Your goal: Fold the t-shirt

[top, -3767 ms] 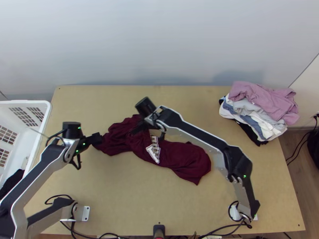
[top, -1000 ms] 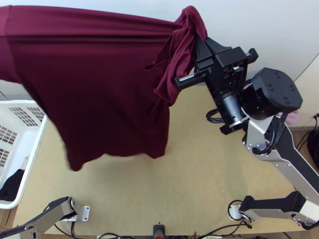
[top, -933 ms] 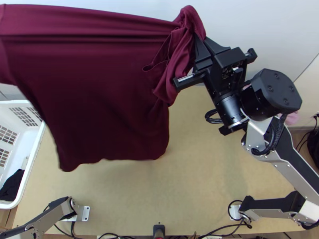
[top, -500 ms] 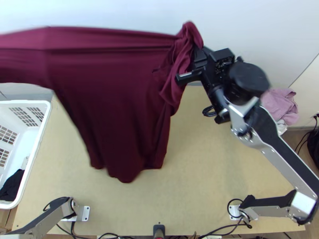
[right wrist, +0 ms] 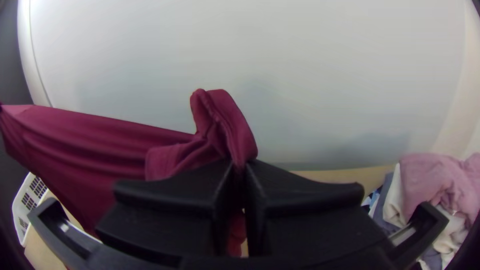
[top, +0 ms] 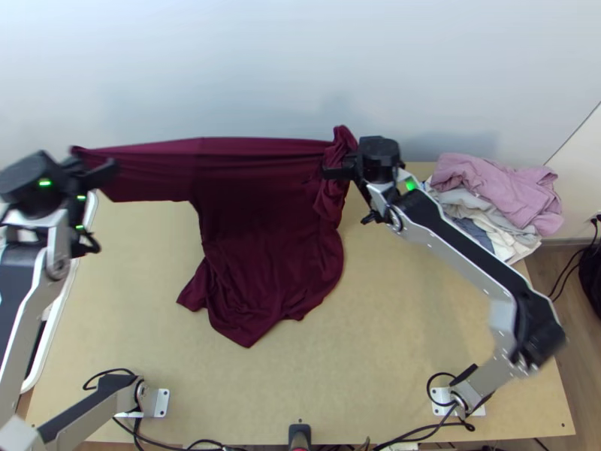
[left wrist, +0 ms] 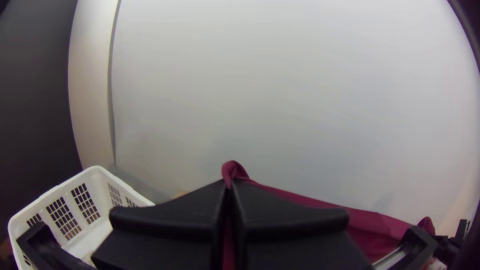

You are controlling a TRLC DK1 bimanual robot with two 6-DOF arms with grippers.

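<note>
1. A moment ago the t-shirt (top: pixel 263 248) was hoisted high, hem dangling clear; now both arms have lowered it back, and its lower part has landed, rumpled, on the middle of the bench (top: pixel 391 353).
2. From here I see the left pincer (left wrist: pixel 229 186) closed on one end of the cloth, over the bench's far left corner.
3. The right pincer (right wrist: pixel 242 166) is clamped on a bunched bit, over the bench's far edge. Between the two, the upper cloth is pulled taut above the bench.
4. So the crumpled strip it was on the bench at first has opened out, but I'd say no fold is made.
5. Next it probably wants laying flat; that rumpled hem could spoil the first crease.
</note>
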